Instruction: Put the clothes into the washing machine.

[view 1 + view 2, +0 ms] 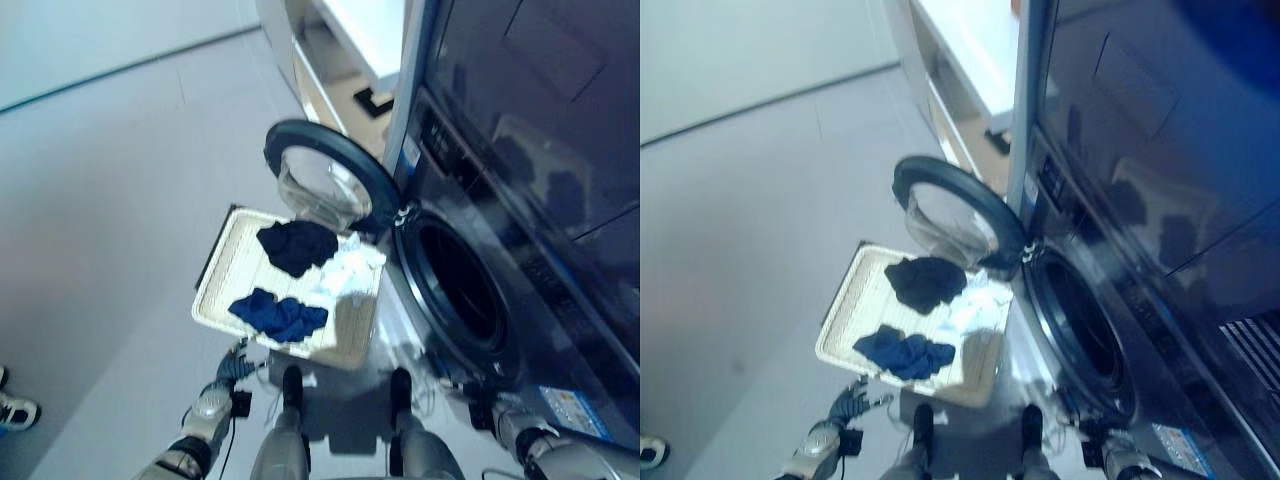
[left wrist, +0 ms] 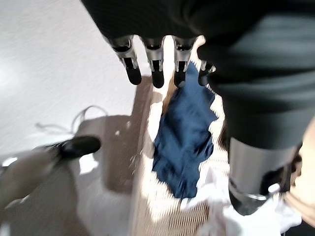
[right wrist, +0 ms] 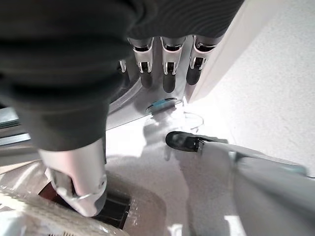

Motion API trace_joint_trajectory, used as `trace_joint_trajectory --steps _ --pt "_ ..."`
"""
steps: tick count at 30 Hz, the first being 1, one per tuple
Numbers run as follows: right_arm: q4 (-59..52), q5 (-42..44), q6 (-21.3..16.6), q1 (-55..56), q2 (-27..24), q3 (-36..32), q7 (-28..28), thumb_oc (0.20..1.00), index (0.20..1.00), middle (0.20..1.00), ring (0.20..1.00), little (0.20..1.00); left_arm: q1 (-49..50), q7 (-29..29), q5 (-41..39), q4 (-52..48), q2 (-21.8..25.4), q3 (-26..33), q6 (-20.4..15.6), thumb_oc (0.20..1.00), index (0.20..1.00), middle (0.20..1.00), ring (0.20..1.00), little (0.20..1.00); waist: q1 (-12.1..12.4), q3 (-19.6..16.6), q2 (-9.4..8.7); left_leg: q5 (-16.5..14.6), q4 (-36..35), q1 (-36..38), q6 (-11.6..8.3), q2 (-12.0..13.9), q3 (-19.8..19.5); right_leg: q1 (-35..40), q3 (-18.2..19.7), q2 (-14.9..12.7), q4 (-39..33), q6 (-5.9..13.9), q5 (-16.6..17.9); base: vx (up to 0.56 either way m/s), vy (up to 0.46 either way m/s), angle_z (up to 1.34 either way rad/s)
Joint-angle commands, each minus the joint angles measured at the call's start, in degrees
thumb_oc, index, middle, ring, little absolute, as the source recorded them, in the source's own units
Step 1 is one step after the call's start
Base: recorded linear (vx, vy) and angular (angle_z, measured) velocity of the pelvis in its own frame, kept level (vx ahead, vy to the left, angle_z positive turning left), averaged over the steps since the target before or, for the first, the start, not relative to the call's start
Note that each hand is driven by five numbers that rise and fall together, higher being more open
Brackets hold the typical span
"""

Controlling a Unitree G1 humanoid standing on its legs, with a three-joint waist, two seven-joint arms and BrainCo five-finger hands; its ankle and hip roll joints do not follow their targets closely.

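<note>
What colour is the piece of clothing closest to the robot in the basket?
Dark blue. The crumpled garment shows best in the left eye view, lying in the pale basket.

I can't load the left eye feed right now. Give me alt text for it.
A pale laundry basket on the floor holds three garments: a blue one nearest the robot, a black one and a white one. Beside it to the right, the washing machine stands with its round door swung open. The left hand hovers by the basket's near edge.

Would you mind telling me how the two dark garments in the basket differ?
The black garment lies at the basket's far end, by the open washer door; the blue garment lies at the near end, by the left hand. One is black, the other navy. Both are crumpled in the white basket.
</note>
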Motion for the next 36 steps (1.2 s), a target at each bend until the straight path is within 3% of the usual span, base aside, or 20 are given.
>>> trace_joint_trajectory --steps 1,6,11,17,20,24,36 --pt "-0.36 3.0 -0.66 -2.61 -2.9 0.65 -0.19 1.0 1.0 1.0 1.0 1.0 -5.15 7.77 -1.05 -1.93 4.49 0.68 -5.44 1.0 1.0 1.0 1.0 1.0 1.81 2.01 -3.38 -2.98 0.41 -0.73 2.83 -1.97 -1.75 -6.14 1.95 -3.85 7.01 2.55 -0.78 -0.1 -0.01 0.03" --pt "-3.05 4.31 -3.43 -4.84 -4.98 1.4 0.32 1.0 1.0 1.0 1.0 1.0 -8.84 20.02 7.68 -8.93 8.16 2.58 -7.64 1.0 1.0 1.0 1.0 1.0 2.62 4.16 -4.86 -3.99 9.52 -11.82 2.56 -3.57 -4.01 -15.64 1.12 -4.77 13.05 2.85 -1.16 -0.1 -0.069 0.03" --pt "-8.09 5.7 -6.96 -5.82 -5.65 3.76 1.14 1.0 1.0 1.0 1.0 1.0 -12.48 33.71 23.18 -13.34 11.48 0.82 -8.15 1.0 1.0 1.0 1.0 1.0 2.23 4.16 -5.84 -5.14 17.22 -23.08 2.57 -4.75 -5.02 -25.67 0.86 -4.37 18.75 2.83 -1.87 -0.07 -0.041 0.12" --pt "-12.1 5.73 -8.5 -6.72 -6.44 5.48 1.11 1.0 1.0 1.0 1.0 1.0 -17.14 42.4 37.36 -15.53 14.21 -3.3 -7.25 1.0 1.0 1.0 1.0 1.0 1.45 4.16 -5.83 -5.83 21.48 -30.74 2.64 -5.44 -5.24 -33.02 0.8 -3.75 22.18 2.65 -2.18 -0.03 0.002 0.02" --pt "-12.87 5.9 -9.12 -7.15 -6.71 6.01 1.24 1.0 1.0 1.0 1.0 1.0 -19.1 43.21 41.15 -14.88 15.41 -5.03 -6.55 1.0 1.0 1.0 1.0 1.0 1.09 4.16 -5.82 -6.05 22.95 -32.95 2.64 -5.47 -5.36 -35.09 0.86 -3.54 23.46 2.56 -2.34 -0.01 0.009 -0.01" --pt "-16.14 6.98 -8.66 -8.3 -8.49 6.8 0.59 1.0 1.0 1.0 1.0 1.0 -23.92 39.33 46.97 -12.54 18.76 -11.49 -3.4 1.0 1.0 1.0 1.0 1.0 0.14 4.16 -5.69 -6.35 25.23 -37.01 2.46 -5.12 -5.45 -39.16 1.34 -2.99 25.49 2.59 -2.55 0.0 0.0 0.0" --pt "-16.61 8.77 -9.82 -13.3 -12.02 9.62 1.67 1.0 1.0 1.0 1.0 1.0 -32.48 32.15 44.96 -5.88 22.39 -22.59 -0.23 1.0 1.0 1.0 1.0 1.0 -1.92 4.16 -5.64 -6.14 27.41 -42.76 1.96 -4.29 -5.21 -44.99 2.43 -2.25 26.72 2.48 -1.79 0.0 0.021 -0.03"
